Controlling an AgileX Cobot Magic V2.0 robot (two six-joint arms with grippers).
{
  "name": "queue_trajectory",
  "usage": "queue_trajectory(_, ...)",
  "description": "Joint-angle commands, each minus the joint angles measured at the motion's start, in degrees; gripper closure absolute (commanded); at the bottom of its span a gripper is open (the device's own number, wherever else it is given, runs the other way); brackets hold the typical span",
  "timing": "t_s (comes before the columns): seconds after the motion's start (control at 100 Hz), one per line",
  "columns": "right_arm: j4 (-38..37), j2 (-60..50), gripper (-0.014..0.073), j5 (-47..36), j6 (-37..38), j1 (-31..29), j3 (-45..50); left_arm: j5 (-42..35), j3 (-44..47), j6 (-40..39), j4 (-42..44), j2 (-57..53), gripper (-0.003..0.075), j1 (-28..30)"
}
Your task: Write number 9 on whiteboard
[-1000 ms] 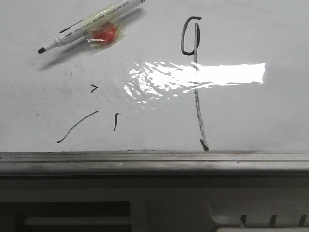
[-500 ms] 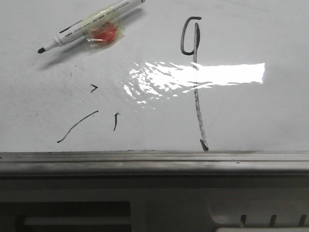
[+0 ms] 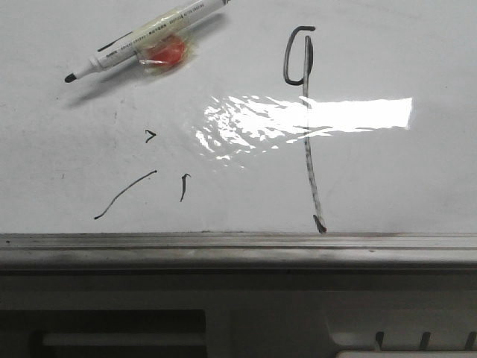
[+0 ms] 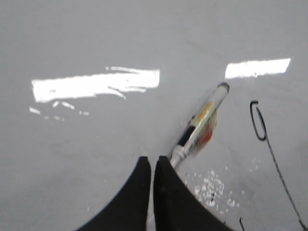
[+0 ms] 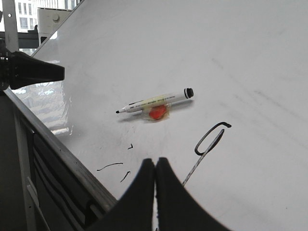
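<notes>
Whiteboard (image 3: 387,179) carries the number 9 (image 3: 305,127) right of centre in the front frame; a marker (image 3: 141,41) lies upper left. Left claw (image 4: 152,166) and right claw (image 5: 155,168) are closed, empty.

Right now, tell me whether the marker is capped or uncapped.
Uncapped. The marker lies flat on the whiteboard with its dark tip bare, and no cap shows on either end; neither gripper holds it.

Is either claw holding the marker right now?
No, the marker lies loose on the whiteboard, and both the left claw and right claw are shut on nothing.
</notes>
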Motion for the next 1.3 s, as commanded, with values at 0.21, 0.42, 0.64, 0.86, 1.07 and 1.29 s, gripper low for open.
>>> queue_trajectory(0.21,-0.1,0.6,0.0663,-3.4,-0.3,-0.4,-1.4,20.8,6.2,-42.7,44.9,-2.6,0.0741,29.4)
queue_trajectory(0.42,-0.1,0.6,0.0663,-3.4,-0.3,-0.4,-1.4,23.2,13.9,-60.3,64.7,-12.8,0.0741,43.9)
queue_trajectory(0.64,-0.1,0.6,0.0663,-3.4,-0.3,-0.4,-1.4,40.1,16.9,-68.2,69.4,-21.9,0.0741,54.6)
queue_trajectory(0.86,-0.1,0.6,0.0663,-3.4,-0.3,-0.4,-1.4,55.3,16.9,-68.8,71.0,-28.3,0.0741,62.1)
queue_trajectory(1.07,-0.1,0.6,0.0663,-3.2,-0.3,-0.4,-1.4,60.7,16.9,-68.8,70.9,-31.0,0.0741,64.7)
queue_trajectory(1.29,-0.1,0.6,0.0663,-3.2,-0.3,-0.4,-1.4,60.7,16.9,-68.8,70.9,-31.0,0.0741,65.6)
